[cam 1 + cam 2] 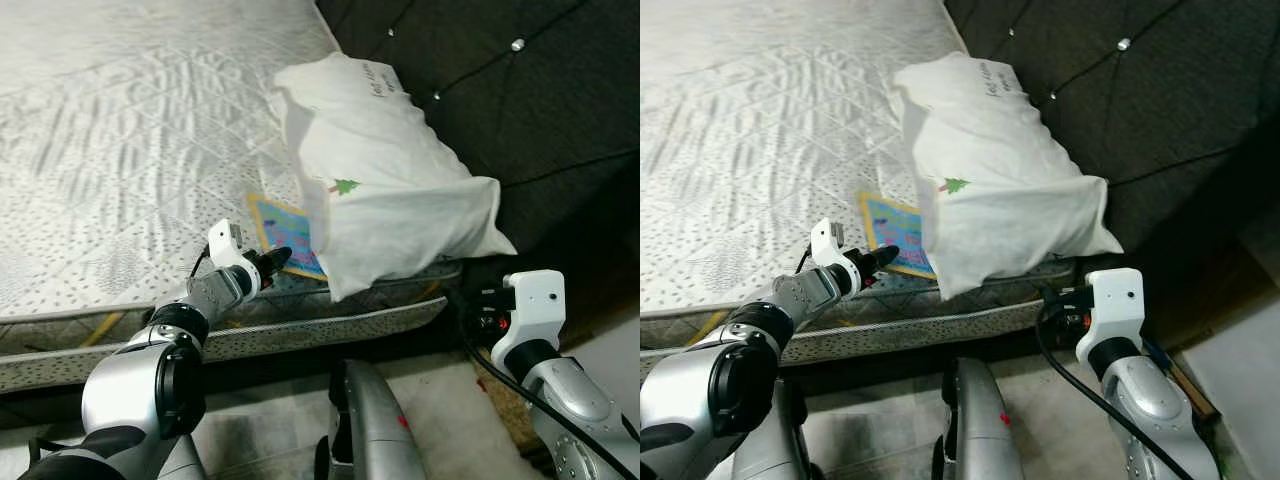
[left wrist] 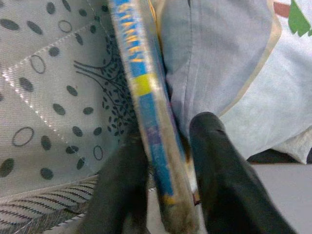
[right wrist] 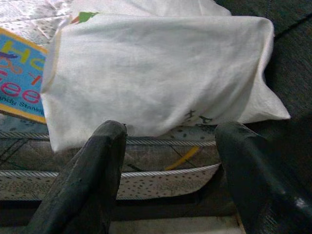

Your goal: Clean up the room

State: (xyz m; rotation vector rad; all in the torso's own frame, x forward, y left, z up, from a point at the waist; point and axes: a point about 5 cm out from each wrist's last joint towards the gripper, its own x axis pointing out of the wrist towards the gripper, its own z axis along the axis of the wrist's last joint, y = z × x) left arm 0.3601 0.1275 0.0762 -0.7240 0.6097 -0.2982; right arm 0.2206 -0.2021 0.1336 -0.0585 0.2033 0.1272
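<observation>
Two end effectors are in front of me at the bed's edge. In the head views, my left end effector (image 1: 272, 262) reaches to the near corner of a thin children's book (image 1: 287, 235), which is held tilted up off the quilted mattress (image 1: 120, 140) with its far side tucked under the white pillow (image 1: 385, 175). The pillow leans against the dark headboard (image 1: 520, 90) and carries a small green tree print and some handwriting that I cannot read.

In the left wrist view, the two black fingers (image 2: 222, 185) pinch the book by its edge; on the spine I read only part of a word, something like "STANLEY". To do this well, I think I must pull the book out slowly toward me, keeping it steady so the pillow does not drag along.

In the right wrist view, my right end effector (image 3: 168, 185) hangs spread and empty below the pillow. The cover there shows big coloured letters and "Sandy Stankil...".
</observation>
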